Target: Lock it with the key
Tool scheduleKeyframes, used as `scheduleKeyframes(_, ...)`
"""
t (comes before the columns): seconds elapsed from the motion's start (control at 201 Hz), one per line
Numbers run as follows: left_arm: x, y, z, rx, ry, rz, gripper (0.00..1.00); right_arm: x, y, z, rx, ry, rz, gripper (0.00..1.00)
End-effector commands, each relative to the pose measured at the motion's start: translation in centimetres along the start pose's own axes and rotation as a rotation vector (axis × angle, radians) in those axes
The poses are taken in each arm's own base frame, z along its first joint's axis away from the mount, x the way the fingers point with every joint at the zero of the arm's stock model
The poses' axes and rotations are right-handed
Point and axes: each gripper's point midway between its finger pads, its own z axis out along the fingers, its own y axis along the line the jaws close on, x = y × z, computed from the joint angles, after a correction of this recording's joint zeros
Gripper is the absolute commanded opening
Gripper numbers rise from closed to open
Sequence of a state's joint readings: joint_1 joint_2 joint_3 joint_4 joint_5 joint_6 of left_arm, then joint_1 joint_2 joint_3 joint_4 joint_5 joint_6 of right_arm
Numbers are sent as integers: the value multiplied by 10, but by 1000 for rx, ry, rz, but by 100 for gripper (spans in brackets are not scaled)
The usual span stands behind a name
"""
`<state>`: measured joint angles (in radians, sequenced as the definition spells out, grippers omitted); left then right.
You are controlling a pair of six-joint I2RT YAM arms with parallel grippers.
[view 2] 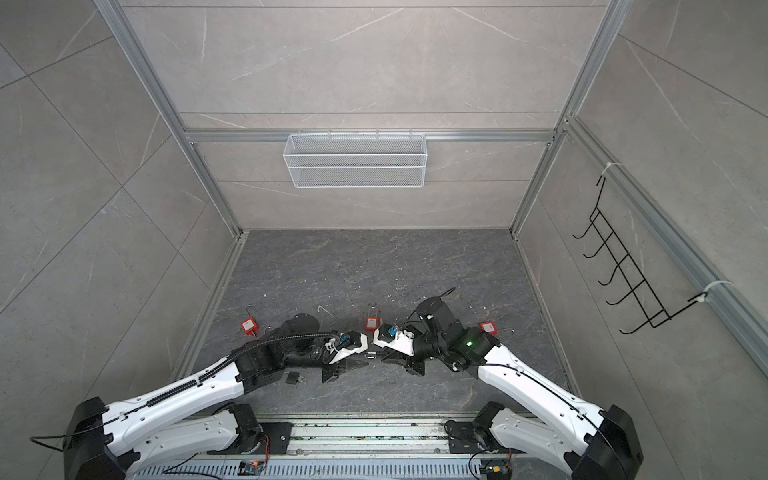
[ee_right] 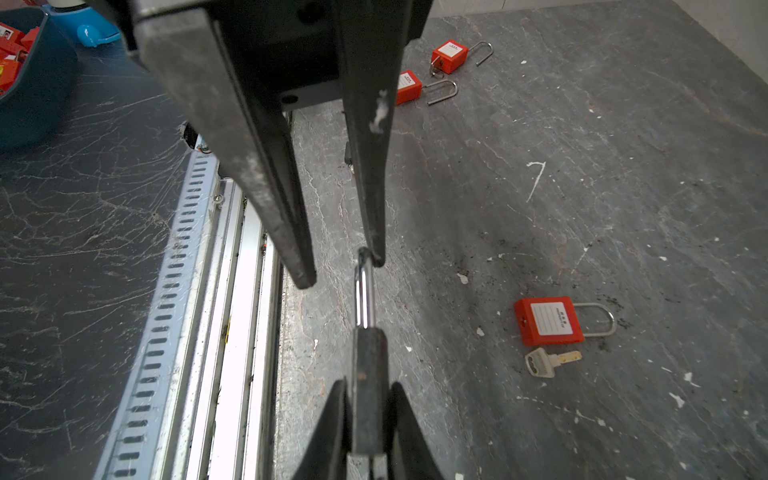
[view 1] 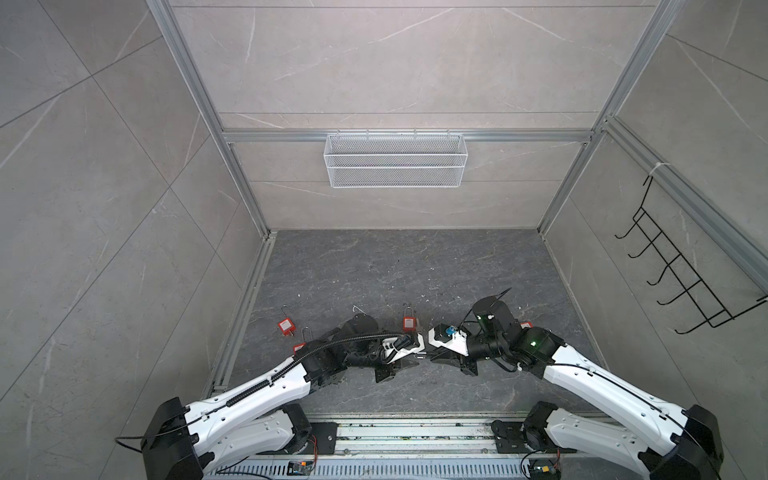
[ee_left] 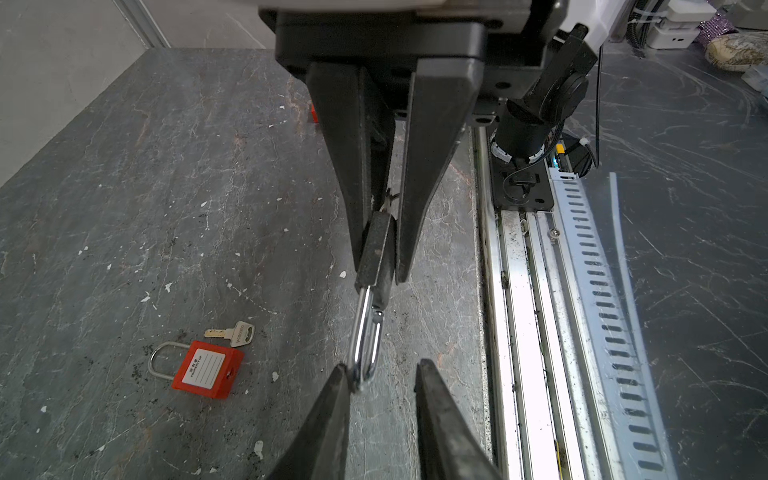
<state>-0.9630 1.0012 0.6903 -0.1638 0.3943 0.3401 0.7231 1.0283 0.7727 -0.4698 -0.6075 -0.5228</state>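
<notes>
My right gripper is shut on the body of a black padlock, held above the dark table. The lock's chrome shackle points at my left gripper, which is open. One left fingertip touches the end of the shackle and the other stands clear. In both top views the two grippers meet nose to nose near the table's front middle. A silver key lies loose on the table beside a red padlock. Neither gripper holds it.
More red padlocks lie on the table: two at the left, one in the middle, one behind the right arm. A small black object lies under the left arm. A metal rail runs along the front edge.
</notes>
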Motion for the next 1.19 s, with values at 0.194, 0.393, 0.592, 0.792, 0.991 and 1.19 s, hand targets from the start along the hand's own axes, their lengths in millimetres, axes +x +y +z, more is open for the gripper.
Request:
scheduleKeyframes(0.194,-7,2,4,7,-31,6,11,-23,2,-3,-21,-53,-35,0)
scheduleKeyframes(0.393,-11,-1,4,31,-43,10,0,-26,5,-2,-49,-57,-34,0)
scheduleKeyframes(0.592,-18,-8,5,81,-61,8,0,-35,5,1,-69,-80,-39,0)
scheduleKeyframes(0.792,-30,-9,7,104,-107,5,0,-44,4,4,-82,-117,-33,0)
scheduleKeyframes(0.991,-44,-8,7,111,-168,2,0,-50,4,8,-99,-147,-24,0)
scheduleKeyframes(1.19,-51,-14,1,136,-208,-12,0,-47,-6,7,-19,-133,-93,0)
